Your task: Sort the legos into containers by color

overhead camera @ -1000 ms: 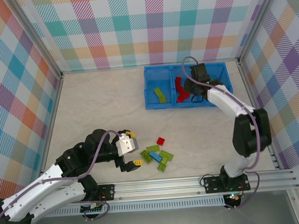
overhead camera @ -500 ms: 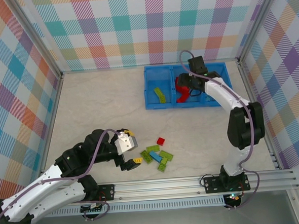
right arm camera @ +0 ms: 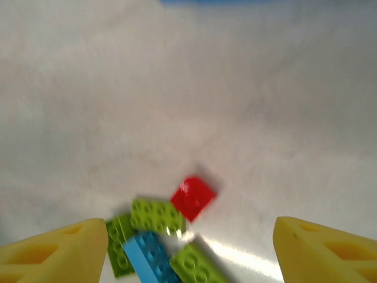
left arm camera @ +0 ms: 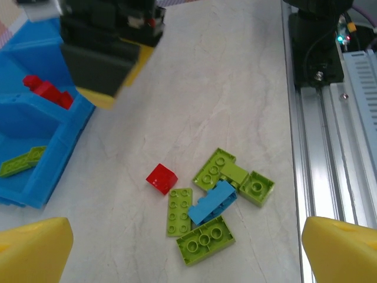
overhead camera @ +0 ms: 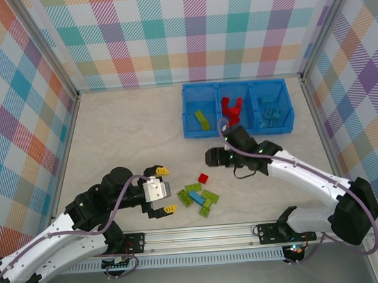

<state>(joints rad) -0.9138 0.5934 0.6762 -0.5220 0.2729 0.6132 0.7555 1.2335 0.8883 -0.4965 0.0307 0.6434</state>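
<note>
Where the surface point(overhead camera: 124, 139) meets its far edge, right of the middle: one blue bin point(overhead camera: 186, 116), three compartments in a row.
- Left compartment: green bricks point(overhead camera: 202, 119).
- Middle compartment: red bricks point(overhead camera: 231, 108), heaped, some tilted.
- Right compartment: blue bricks point(overhead camera: 271, 114) (number not clear against the blue floor).

Close to the near edge, about midway along it: a small unsorted lot.
- One loose red brick point(overhead camera: 203, 178), on the far side of the lot, slightly apart from the rest.
- One loose blue brick point(overhead camera: 197, 198), lying among and touching the green ones.
- Several loose green bricks point(overhead camera: 209, 195), clustered, touching one another.

Left claw point(overhead camera: 163, 190): fingers spread wide, nothing between them; just left of the unsorted lot, near the near edge.

Right claw point(overhead camera: 210, 157): fingers apart, empty; between the bin and the unsorted lot, just beyond the loose red brick on its far side.
</note>
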